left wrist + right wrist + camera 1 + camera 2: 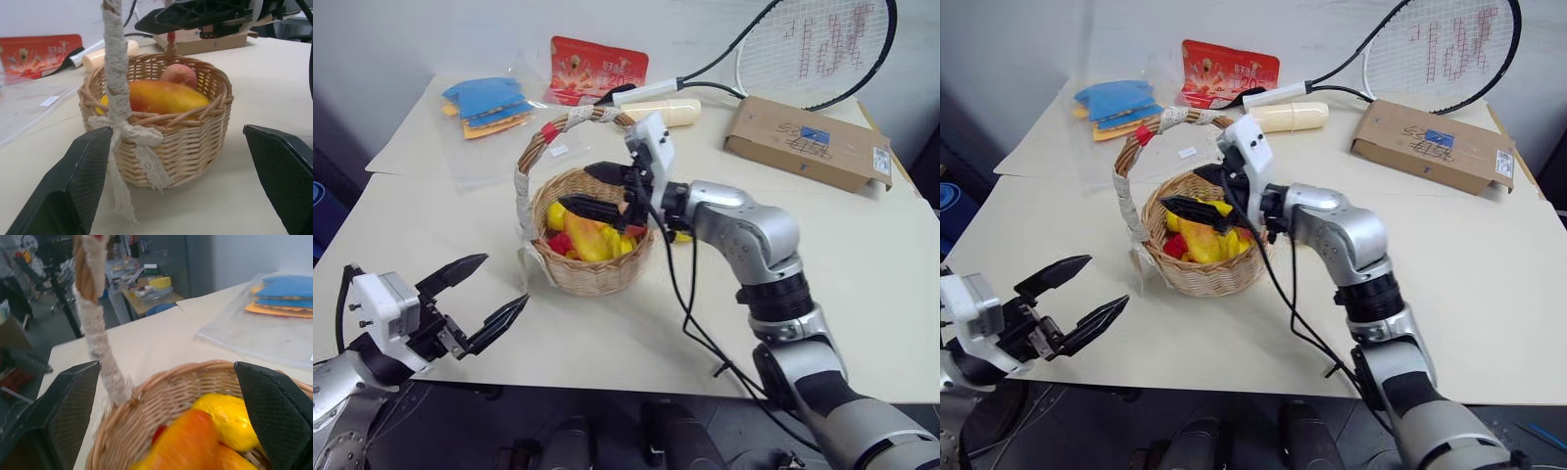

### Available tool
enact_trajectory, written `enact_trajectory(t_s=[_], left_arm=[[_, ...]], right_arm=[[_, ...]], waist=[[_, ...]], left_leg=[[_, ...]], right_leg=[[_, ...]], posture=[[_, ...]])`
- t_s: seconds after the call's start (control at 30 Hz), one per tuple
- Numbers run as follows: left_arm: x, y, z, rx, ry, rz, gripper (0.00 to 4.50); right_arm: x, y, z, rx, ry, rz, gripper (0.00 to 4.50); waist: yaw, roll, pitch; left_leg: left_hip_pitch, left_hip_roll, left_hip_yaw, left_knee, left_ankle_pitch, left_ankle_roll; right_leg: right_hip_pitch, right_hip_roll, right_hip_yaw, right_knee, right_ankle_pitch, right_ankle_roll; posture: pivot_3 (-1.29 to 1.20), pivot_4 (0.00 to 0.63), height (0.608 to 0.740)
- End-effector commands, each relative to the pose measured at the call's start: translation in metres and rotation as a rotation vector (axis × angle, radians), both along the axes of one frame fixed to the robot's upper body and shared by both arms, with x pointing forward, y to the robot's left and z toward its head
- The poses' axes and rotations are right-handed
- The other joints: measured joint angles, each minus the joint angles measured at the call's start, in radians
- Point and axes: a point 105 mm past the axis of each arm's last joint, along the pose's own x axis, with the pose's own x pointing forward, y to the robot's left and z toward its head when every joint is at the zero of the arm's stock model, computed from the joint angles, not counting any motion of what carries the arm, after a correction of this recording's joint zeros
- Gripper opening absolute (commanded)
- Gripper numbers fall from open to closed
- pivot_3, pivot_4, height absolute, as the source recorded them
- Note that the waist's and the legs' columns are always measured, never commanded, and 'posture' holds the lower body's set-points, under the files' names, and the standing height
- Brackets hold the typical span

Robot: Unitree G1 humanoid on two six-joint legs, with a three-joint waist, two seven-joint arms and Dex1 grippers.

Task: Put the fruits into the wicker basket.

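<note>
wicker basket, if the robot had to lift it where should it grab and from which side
Probably the top of the arched handle, approached from above with the jaws across it. The wicker basket stands upright, full of fruits, and the arch is slim, taped and centred over the load; the rim is wide.

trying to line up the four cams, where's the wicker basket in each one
Left eye view: wicker basket at table centre, under the right gripper.
Right eye view: left of centre.
Left wrist view: centre, close up.
Right wrist view: along the bottom edge.
Shared landmark: its taped handle.
</note>
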Motion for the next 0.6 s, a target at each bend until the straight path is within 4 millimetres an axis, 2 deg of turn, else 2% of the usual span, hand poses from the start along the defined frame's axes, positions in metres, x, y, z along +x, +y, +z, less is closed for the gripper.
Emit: enact_trajectory(t_s=[0.03,0.13,0.23,0.37,0.47,0.53,0.6], left_arm=[[0.0,-0.007,0.003,0.02,-0.021,-0.049,4.5],[0.003,-0.014,0.001,0.036,-0.017,-0.1,4.5],[0.01,-0.024,0.004,0.05,-0.035,-0.162,4.5],[0.016,-0.038,0.005,0.068,-0.046,-0.24,4.5],[0.018,-0.047,0.004,0.094,-0.045,-0.306,4.5],[0.02,-0.05,0.005,0.11,-0.045,-0.336,4.5],[0.02,-0.05,0.006,0.114,-0.046,-0.351,4.5]], right_arm=[[-0.03,-0.019,0.012,-0.003,-0.111,0.169,4.48],[-0.034,-0.049,0.005,-0.035,-0.101,0.171,4.48],[-0.038,-0.094,-0.006,-0.037,-0.126,0.089,4.48],[-0.047,-0.156,-0.025,-0.01,-0.265,-0.103,4.48],[-0.051,-0.205,-0.045,-0.028,-0.303,-0.318,4.48],[-0.059,-0.231,-0.06,-0.05,-0.293,-0.407,4.48],[-0.064,-0.246,-0.068,-0.052,-0.286,-0.479,4.48]], waist=[[0.0,0.0,0.0],[0.004,0.0,0.0],[0.013,0.0,0.0],[0.026,0.0,0.0],[0.023,0.0,0.0],[0.019,0.0,0.0],[0.013,0.0,0.0]], left_leg=[[0.0,0.0,0.0,0.0,0.0,0.0],[0.0,0.0,-0.001,-0.001,0.0,0.0],[0.0,0.0,0.0,-0.001,0.0,0.0],[0.0,0.0,-0.003,-0.001,0.0,0.0],[0.0,0.0,-0.003,-0.001,0.0,0.0],[0.0,0.0,-0.002,-0.001,0.001,0.0],[0.003,0.001,0.001,-0.001,0.001,0.0]], right_leg=[[0.0,0.0,0.0,0.0,0.0,0.0],[0.0,0.0,-0.001,-0.001,0.0,0.0],[0.001,0.0,-0.001,-0.002,0.0,0.0],[0.003,0.0,-0.003,-0.004,0.0,0.0],[0.004,0.0,-0.003,-0.004,0.0,0.001],[0.004,0.0,-0.002,-0.003,0.0,0.001],[0.004,0.002,0.001,-0.001,0.0,0.001]], posture=[[0.0,0.15,0.74],[0.0,0.15,0.74],[0.0,0.15,0.74],[0.0,0.15,0.74],[0.0,0.15,0.74],[0.0,0.15,0.74],[0.0,0.15,0.74]])
